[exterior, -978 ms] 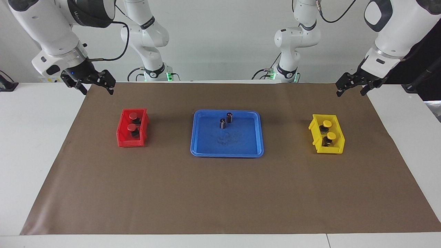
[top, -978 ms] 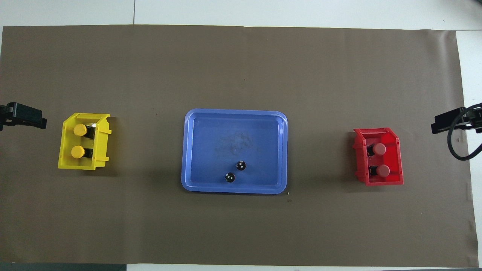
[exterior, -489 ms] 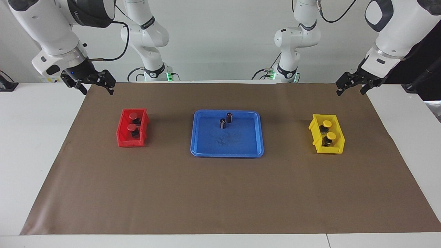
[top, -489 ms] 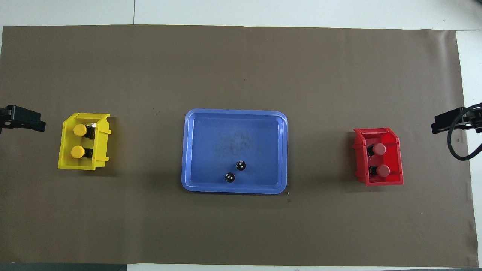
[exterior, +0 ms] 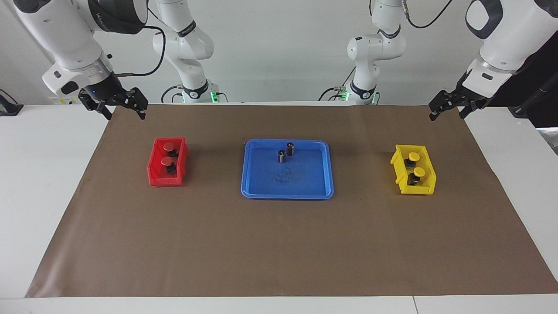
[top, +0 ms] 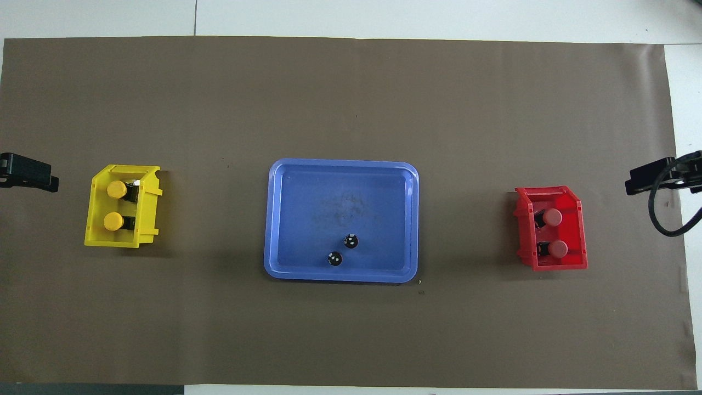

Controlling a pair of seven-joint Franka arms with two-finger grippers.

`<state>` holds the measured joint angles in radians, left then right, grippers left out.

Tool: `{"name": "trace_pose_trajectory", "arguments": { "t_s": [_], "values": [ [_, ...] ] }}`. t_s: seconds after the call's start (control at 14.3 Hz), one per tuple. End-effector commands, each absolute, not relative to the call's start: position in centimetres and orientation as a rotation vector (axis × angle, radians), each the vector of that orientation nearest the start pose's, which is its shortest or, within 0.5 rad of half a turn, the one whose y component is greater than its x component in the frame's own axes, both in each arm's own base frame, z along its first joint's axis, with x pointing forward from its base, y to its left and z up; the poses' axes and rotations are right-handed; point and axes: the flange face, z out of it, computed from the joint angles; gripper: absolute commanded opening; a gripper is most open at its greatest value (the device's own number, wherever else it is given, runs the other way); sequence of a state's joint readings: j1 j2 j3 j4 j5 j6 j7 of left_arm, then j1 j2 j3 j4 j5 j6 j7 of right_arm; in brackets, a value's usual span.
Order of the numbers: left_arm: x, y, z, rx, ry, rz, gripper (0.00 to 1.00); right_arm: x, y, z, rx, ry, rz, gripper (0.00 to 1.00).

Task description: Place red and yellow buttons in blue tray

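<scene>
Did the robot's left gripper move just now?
Yes. In the overhead view the left gripper slid away from the yellow bin, toward the mat's edge.

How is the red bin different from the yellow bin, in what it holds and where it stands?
The red bin holds two red-capped buttons; the yellow bin holds two yellow-capped buttons. The red bin stands toward the right arm's end of the table, the yellow bin toward the left arm's end, with the blue tray between them. Both are small open bins, and in each the two buttons sit one nearer to the robots than the other.
</scene>
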<state>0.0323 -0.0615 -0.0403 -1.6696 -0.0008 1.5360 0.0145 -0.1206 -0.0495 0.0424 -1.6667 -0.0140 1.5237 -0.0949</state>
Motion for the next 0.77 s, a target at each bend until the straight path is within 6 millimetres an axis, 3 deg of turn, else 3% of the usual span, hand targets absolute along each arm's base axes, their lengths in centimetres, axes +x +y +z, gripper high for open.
{"name": "trace_pose_trajectory", "arguments": {
  "t_s": [0.0, 0.21, 0.42, 0.56, 0.63, 0.7],
  "values": [
    [52.5, -0.2, 61.0, -3.148, 0.033, 0.101, 1.0, 51.9, -3.9, 58.0, -3.138, -0.079, 0.08, 1.0],
    [52.3, -0.5, 60.9, -3.147, 0.028, 0.121, 1.0, 50.7, -3.6, 52.6, -3.118, -0.065, 0.047, 1.0],
    [51.8, -0.4, 60.6, -3.144, 0.019, 0.181, 1.0, 51.6, -3.7, 47.5, -3.113, -0.068, 0.08, 1.0],
    [51.5, -0.4, 60.6, -3.144, 0.019, 0.179, 1.0, 51.9, -3.4, 45.0, -3.118, -0.074, 0.033, 0.88],
    [51.2, -0.7, 59.4, -3.142, 0.032, 0.162, 1.0, 51.8, -2.1, 44.1, -3.117, -0.114, 0.026, 0.84],
    [50.9, -1.0, 58.6, -3.141, 0.053, 0.097, 1.0, 51.6, -2.1, 43.2, -3.117, -0.113, 0.038, 0.79]
  ]
}}
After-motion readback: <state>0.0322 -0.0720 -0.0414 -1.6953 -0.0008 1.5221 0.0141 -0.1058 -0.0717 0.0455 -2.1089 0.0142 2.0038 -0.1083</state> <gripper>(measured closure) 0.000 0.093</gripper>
